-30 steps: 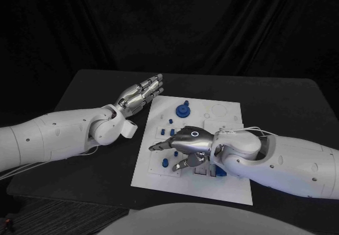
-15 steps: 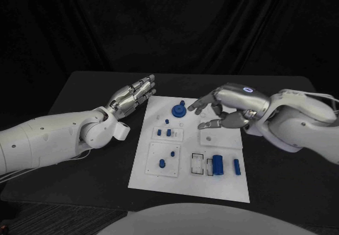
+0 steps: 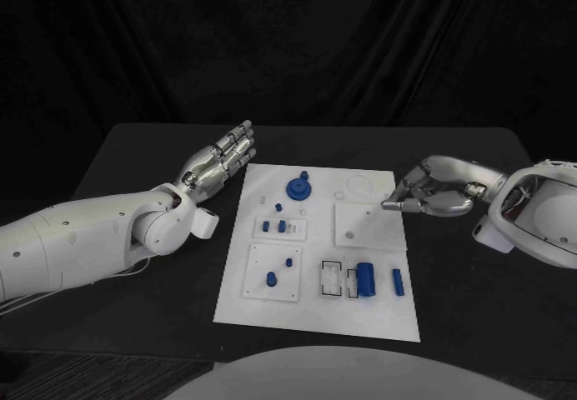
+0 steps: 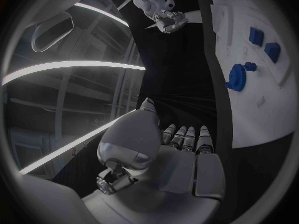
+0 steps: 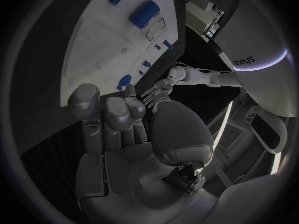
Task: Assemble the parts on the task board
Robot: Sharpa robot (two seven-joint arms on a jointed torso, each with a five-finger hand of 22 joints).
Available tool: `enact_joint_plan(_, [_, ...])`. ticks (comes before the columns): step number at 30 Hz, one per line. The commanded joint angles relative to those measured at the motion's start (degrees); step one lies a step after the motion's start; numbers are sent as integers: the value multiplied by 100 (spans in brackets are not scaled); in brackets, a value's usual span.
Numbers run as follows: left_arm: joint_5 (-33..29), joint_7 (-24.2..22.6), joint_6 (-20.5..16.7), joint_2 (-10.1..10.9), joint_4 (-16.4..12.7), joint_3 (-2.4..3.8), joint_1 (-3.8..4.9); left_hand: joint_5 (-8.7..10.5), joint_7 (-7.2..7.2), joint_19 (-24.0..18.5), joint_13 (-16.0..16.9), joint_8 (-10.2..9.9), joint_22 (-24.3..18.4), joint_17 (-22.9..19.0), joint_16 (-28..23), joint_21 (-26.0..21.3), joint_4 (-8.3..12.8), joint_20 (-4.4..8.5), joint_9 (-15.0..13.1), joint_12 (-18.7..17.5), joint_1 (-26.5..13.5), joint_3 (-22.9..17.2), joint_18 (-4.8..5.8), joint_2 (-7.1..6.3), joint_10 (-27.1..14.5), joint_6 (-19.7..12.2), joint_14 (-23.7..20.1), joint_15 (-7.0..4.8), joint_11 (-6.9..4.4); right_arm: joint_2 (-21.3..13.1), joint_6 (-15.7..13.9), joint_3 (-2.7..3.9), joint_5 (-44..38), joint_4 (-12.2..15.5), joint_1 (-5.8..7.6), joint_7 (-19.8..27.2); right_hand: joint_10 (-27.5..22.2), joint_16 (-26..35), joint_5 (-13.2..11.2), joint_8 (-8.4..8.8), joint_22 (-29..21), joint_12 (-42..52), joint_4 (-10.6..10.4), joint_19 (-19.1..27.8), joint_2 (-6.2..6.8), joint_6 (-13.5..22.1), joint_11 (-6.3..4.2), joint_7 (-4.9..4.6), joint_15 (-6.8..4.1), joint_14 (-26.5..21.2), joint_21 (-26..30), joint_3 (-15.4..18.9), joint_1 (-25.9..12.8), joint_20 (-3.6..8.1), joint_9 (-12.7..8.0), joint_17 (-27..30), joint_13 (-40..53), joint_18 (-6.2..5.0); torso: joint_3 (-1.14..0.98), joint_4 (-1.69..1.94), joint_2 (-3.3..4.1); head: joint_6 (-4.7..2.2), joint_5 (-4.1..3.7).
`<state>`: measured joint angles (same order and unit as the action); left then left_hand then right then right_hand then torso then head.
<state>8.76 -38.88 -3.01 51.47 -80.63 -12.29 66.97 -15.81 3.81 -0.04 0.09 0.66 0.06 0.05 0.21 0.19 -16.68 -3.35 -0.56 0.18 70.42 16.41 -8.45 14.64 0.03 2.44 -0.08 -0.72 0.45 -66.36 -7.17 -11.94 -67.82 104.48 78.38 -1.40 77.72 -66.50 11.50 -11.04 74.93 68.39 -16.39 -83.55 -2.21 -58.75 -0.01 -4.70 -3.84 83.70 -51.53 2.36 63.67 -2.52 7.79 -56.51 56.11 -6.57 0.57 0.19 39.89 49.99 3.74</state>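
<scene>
The white task board (image 3: 313, 321) lies in the middle of the black table. On it stand a blue gear (image 3: 297, 187), two small blue blocks (image 3: 275, 225), two blue pegs (image 3: 280, 271), a blue cylinder (image 3: 364, 279) and a blue bar (image 3: 398, 282). My left hand (image 3: 220, 160) hovers flat with its fingers stretched out, beside the board's far left corner, holding nothing. My right hand (image 3: 429, 193) sits at the board's right edge, fingers curled in, with nothing seen in them. The left wrist view shows the gear (image 4: 238, 76) and the right hand (image 4: 169, 20) beyond it.
A raised white square plate (image 3: 367, 225) sits on the board's right half, close to my right hand's fingertips. Black table (image 3: 144, 308) surrounds the board on all sides. In the right wrist view the cylinder (image 5: 144, 12) lies beyond my curled fingers (image 5: 115, 112).
My right hand rose from the board's near part, passed over its far part by the gear, then drew back to the right edge. The left hand has barely moved.
</scene>
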Motion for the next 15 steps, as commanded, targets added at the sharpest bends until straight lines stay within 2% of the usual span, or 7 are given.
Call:
enact_joint_plan(1, [-31, -1032, -666, 10, -30, 6, -17, 16, 146, 4, -9, -16, -6, -5, -21, -19, -5, -37, 4, -18, -46, 37, -10, -49, -3, 8, 8, -31, -34, -25, 824, 4, 290, 15, -78, -1121, 386, -405, 51, -83, 812, 848, -1, -134, 2, 30, -18, 14, -22, 210, -505, 61, -14, 19, 116, -557, 1216, 134, 8, -45, -7, 1, 5])
enact_joint_plan(5, [-31, -1048, -782, 16, -38, 6, -28, 15, 200, 4, -9, -11, -6, -5, -21, -19, -5, -90, 0, -17, -53, 42, -50, -51, -3, 31, 8, -45, -46, -33, 942, 3, 299, 79, -136, -1493, 933, -997, 93, -491, 988, 1767, 16, -307, 27, -41, -77, 127, -83, 348, -1409, 158, -10, 101, 523, -1319, 2666, 249, -3, -63, -10, 1, -8])
enact_joint_plan(7, [-31, -1043, -786, 18, -38, 5, -32, 4, 165, 4, -9, -11, -6, -5, -21, -19, -5, -121, -1, -18, -47, 32, -71, -33, -3, 37, 8, -21, -28, -27, 947, 3, 288, 113, -157, -1647, 1201, -1183, 110, -905, 1038, 2128, 11, -345, -7, -61, -154, 192, -131, 361, -1719, 213, -95, 140, 975, -1553, 3326, 297, -4, -62, -12, 1, -21])
enact_joint_plan(10, [-31, -1031, -760, 17, -31, 5, -39, -26, 50, 4, -9, -8, -6, -5, -21, -19, -4, -146, -4, -18, -24, 11, -96, -1, -3, 55, 8, 3, -10, 11, 943, 3, 222, 165, -188, -1900, 1228, -1401, -45, -1736, 1125, 2161, 16, -393, -48, -156, -299, 374, -261, 400, -2205, 339, -354, 241, 1875, -1822, 3389, 363, -2, -59, -37, 1, -33])
enact_joint_plan(11, [-31, -1029, -751, 17, -29, 5, -41, -30, 42, 4, -9, -8, -6, -5, -21, -19, -4, -147, -4, -18, -22, 10, -97, 1, -3, 57, 8, 5, -8, 26, 947, 3, 201, 179, -198, -1972, 1228, -1401, -45, -1736, 1125, 2161, 16, -393, -48, -156, -299, 374, -261, 400, -2205, 339, -354, 241, 1875, -1822, 3389, 363, -5, -67, -39, 1, -32])
enact_joint_plan(12, [-31, -1027, -738, 17, -27, 5, -43, -55, -8, 4, -9, -6, -6, -5, -21, -19, -3, -154, -6, -18, -10, 1, -102, 14, -3, 68, 8, 10, -10, 42, 963, 3, 182, 195, -208, -2044, 1228, -1503, -167, -2196, 1161, 2161, 29, -402, -74, -60, -356, 423, -368, 414, -2424, 395, -463, 299, 2484, -1944, 3389, 395, -1, -60, -38, 1, -46])
enact_joint_plan(15, [-31, -1017, -682, 11, -14, 5, -51, -101, -91, 4, -9, 0, -6, -5, -21, -19, -3, -166, -11, -18, 11, -14, -102, 34, -3, 96, 8, 26, -10, 111, 1027, 3, 137, 251, -255, -2283, 1228, -1546, -314, -2430, 1185, 2161, 15, -408, -87, -96, -394, 500, -386, 418, -2566, 447, -564, 367, 2830, -1988, 3389, 407, -5, -72, -38, 1, -57])
